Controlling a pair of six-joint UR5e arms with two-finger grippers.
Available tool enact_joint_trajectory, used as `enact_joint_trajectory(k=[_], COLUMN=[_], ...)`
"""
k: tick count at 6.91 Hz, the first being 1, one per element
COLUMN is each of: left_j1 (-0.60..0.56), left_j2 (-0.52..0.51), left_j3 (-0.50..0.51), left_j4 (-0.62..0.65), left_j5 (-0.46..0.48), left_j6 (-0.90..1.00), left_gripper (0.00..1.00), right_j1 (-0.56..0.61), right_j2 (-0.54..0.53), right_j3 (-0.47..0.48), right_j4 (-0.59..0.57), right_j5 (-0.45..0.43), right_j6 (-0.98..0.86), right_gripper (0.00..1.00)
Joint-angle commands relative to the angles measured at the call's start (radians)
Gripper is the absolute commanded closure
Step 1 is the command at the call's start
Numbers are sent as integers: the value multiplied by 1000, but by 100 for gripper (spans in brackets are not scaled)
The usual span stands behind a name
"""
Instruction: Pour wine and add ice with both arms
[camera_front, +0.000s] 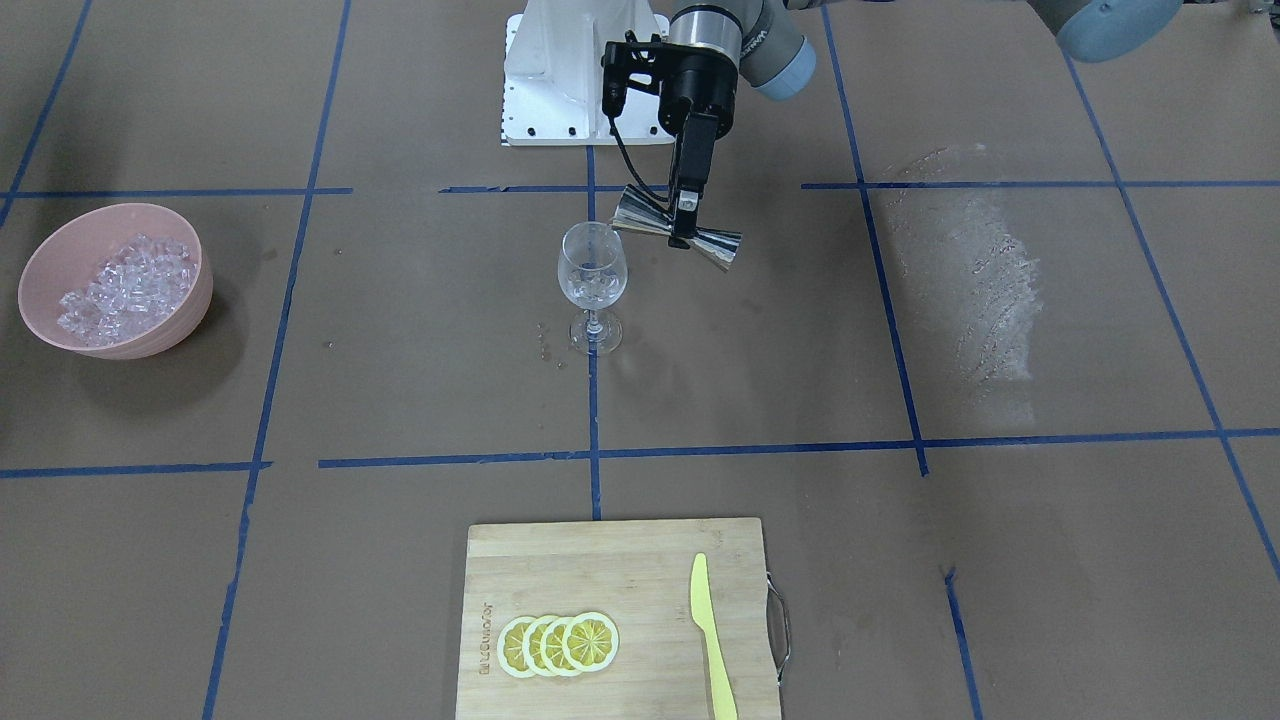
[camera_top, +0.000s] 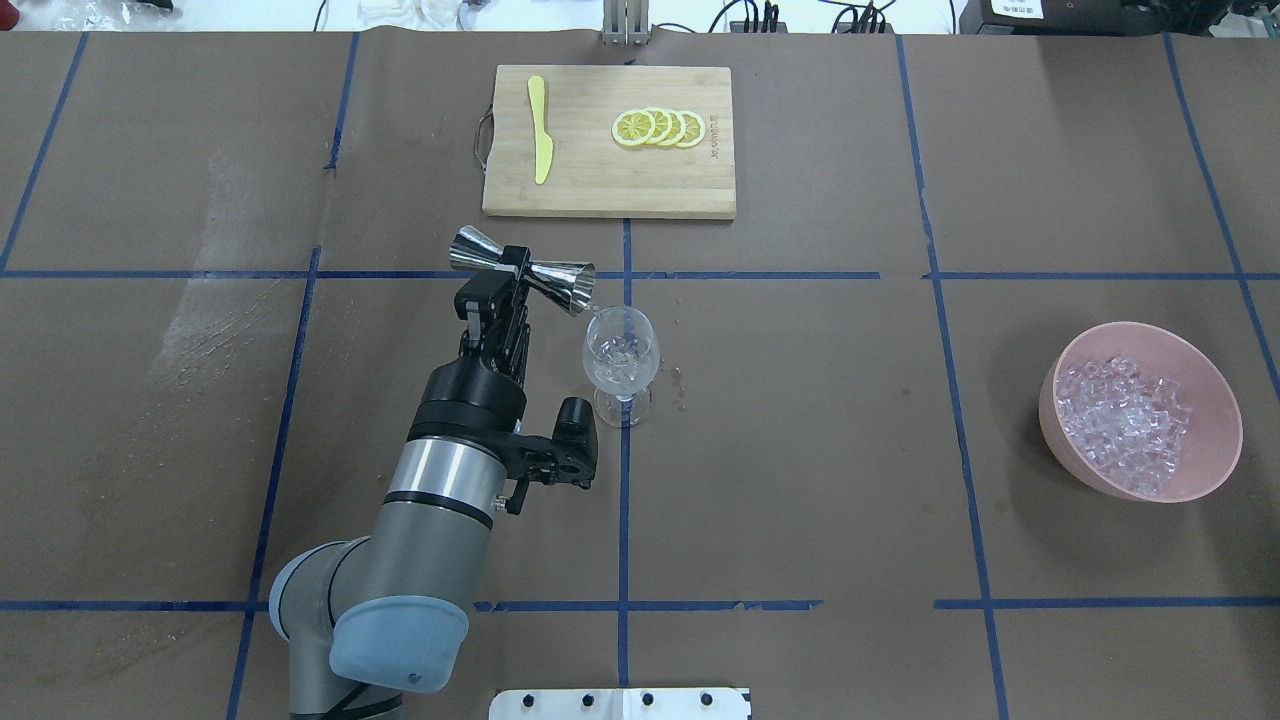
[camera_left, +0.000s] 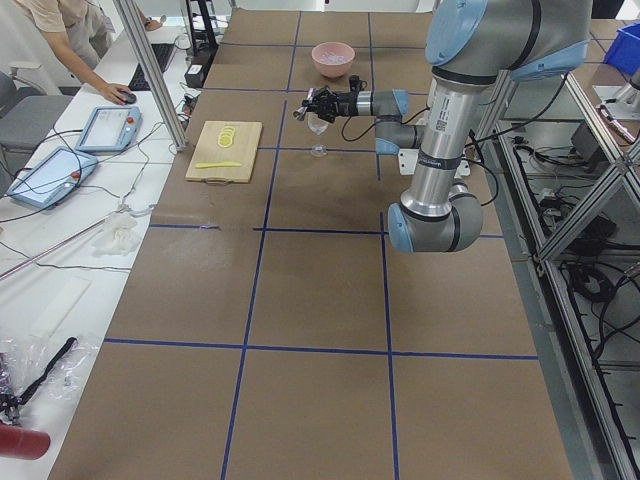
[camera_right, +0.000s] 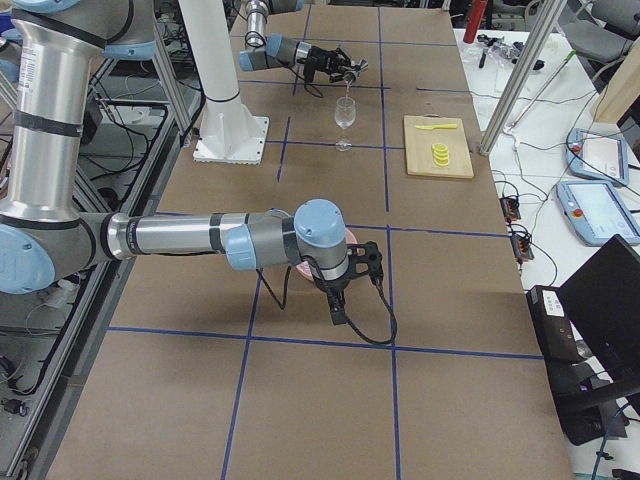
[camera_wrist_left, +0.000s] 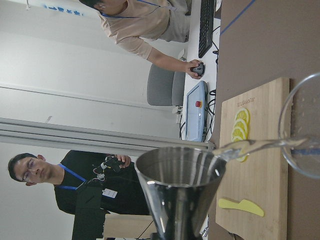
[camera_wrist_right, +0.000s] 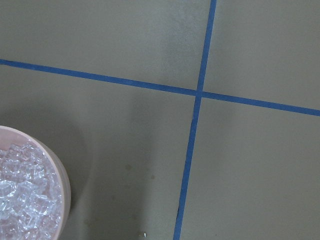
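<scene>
Left gripper: I see it clamped on the jigger, tipped over the glass
Wine: thin stream from jigger lip into glass, mid-table
Ice: heaped in bowl, right side
Right gripper: near the bowl; I can't tell its opening

One jigger, one wine glass, one bowl, one board, one knife, four lemon slices.
</scene>
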Motion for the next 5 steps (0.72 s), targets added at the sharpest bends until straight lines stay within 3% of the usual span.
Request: enact_joint_trajectory(k=[1, 3, 5], left_j1=[11, 18, 21], left_j2=[-16, -19, -14], left_j3=[0, -3, 13], left_j4=[-1, -5, -174], left_j5=[43, 48, 42], left_j6=[136, 198, 201], left_gripper=[100, 100, 100], right_j1=[3, 5, 3], right_j2=[1, 1, 1], right_j3=[-1, -1, -3], right_j4=[0, 0, 0], right_j5=[-1, -1, 0], right_j6=[0, 0, 0], right_gripper=[0, 0, 0])
